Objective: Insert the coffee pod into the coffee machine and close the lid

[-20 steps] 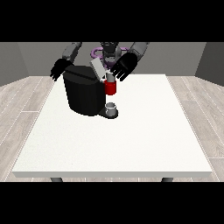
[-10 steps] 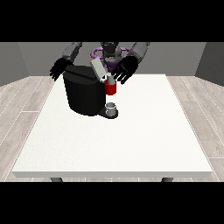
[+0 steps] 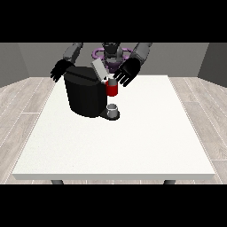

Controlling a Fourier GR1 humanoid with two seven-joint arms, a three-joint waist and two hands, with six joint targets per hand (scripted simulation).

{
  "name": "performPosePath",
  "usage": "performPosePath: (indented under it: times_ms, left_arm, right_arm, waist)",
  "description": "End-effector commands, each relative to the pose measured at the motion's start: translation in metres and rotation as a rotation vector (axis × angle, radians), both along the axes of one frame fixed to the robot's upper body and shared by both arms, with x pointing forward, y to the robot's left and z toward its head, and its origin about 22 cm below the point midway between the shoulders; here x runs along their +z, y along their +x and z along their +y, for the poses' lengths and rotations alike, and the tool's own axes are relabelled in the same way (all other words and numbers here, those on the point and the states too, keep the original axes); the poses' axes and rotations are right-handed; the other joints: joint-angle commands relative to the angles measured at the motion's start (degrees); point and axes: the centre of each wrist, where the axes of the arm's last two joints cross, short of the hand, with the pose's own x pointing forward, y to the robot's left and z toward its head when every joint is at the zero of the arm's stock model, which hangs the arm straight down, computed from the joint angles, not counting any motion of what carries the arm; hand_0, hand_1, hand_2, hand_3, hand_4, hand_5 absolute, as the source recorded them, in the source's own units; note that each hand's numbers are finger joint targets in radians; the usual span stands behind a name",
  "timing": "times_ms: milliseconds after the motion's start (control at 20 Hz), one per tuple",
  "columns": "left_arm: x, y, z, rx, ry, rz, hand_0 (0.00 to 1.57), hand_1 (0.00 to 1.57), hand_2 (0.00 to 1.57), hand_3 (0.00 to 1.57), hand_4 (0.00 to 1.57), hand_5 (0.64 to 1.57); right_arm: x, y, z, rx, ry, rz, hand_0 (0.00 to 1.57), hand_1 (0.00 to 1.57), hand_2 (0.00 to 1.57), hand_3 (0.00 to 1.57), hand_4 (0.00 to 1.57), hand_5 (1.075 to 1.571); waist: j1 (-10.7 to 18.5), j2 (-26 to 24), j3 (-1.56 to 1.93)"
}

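Above the coffee machine (image 3: 86, 95), hand (image 3: 127, 72) slightly lower.

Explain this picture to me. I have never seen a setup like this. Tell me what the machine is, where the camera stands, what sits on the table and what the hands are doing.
The camera stands across a white table and faces a humanoid robot at the far side. Its two arms reach toward us, each ending in a black hand. On the table stands a black coffee machine with its grey lid tilted up, a red part at its front and a small grey cup below that. The hand at the view's right hovers just beside the lid and the red part. The hand at the view's left hangs open behind the machine. The hand at the view's right holds the grey coffee pod.
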Motion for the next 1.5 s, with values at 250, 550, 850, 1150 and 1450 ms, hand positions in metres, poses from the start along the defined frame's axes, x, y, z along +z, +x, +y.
performPosePath:
  times_ms: [250, 550, 850, 1150, 1450]
  left_arm:
    - [0.014, 0.002, -0.008, -0.006, 0.062, -0.02, 1.12, 1.12, 1.16, 0.99, 0.44, 1.571]
    - [-0.022, -0.001, 0.001, 0.011, 0.036, -0.024, 1.06, 1.06, 1.12, 0.96, 0.37, 1.571]
    - [0.004, 0.002, -0.019, -0.037, 0.092, -0.006, 0.91, 0.91, 1.02, 0.86, 0.36, 1.571]
    - [-0.01, 0.0, 0.005, -0.024, 0.175, 0.017, 0.0, 0.0, 0.0, 0.0, 0.0, 1.571]
    - [0.009, 0.0, -0.004, -0.066, 0.165, 0.011, 0.0, 0.0, 0.0, 0.0, 0.0, 1.571]
  right_arm:
    - [0.016, 0.012, 0.011, -0.028, -0.002, -0.002, 0.0, 0.0, 0.0, 0.0, 0.37, 1.571]
    - [0.012, -0.004, 0.018, 0.022, -0.011, -0.025, 0.0, 0.0, 0.0, 0.0, 0.44, 1.571]
    - [0.01, 0.009, 0.012, -0.014, -0.003, -0.021, 0.0, 0.0, 0.0, 0.0, 0.46, 1.571]
    - [0.023, 0.006, 0.006, 0.004, -0.006, -0.032, 0.0, 0.0, 0.0, 0.0, 0.41, 1.571]
    - [0.0, 0.006, -0.008, -0.054, -0.02, 0.033, 0.0, 0.0, 0.0, 0.0, 0.36, 1.571]
  waist:
    - [0.9, 1.6, -0.06]
    - [-1.0, 0.7, -0.09]
    - [0.6, 1.1, -0.05]
    - [-0.8, 1.4, -0.08]
    - [1.9, -0.6, -0.06]
